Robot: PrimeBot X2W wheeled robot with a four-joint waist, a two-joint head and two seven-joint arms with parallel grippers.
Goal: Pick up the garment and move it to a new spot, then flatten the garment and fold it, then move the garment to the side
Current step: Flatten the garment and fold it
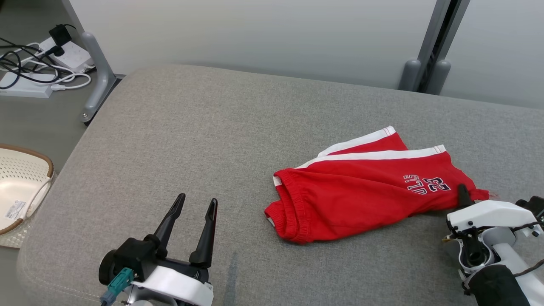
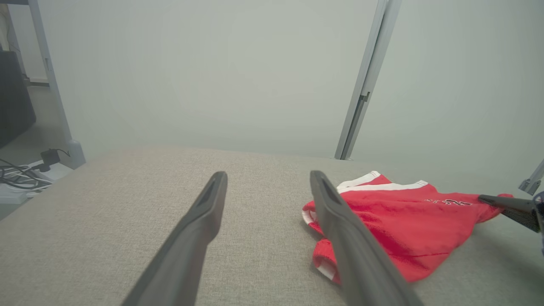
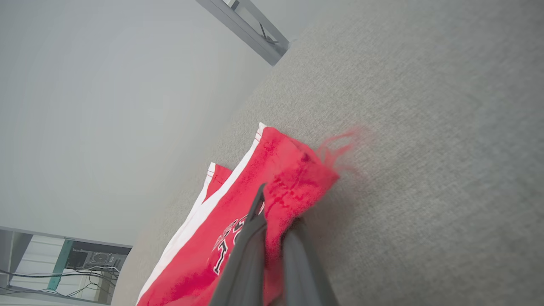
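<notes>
Your red cloth shorts with white stripes (image 1: 361, 191) lie on the big grey fabric cushion (image 1: 191, 127), toward its right side. Your right claw (image 1: 464, 192) pinches their corner. Your left claw (image 1: 199, 203) gapes wide, holding nothing.

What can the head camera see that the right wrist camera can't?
Head view's own: the left gripper, open, a white basket at the left, and a power strip with cables on the floor. Right wrist view's own: loose red threads at the pinched corner, and a rack with cables in the background. Both: the red shorts on the grey cushion, with the right gripper shut on one corner.
</notes>
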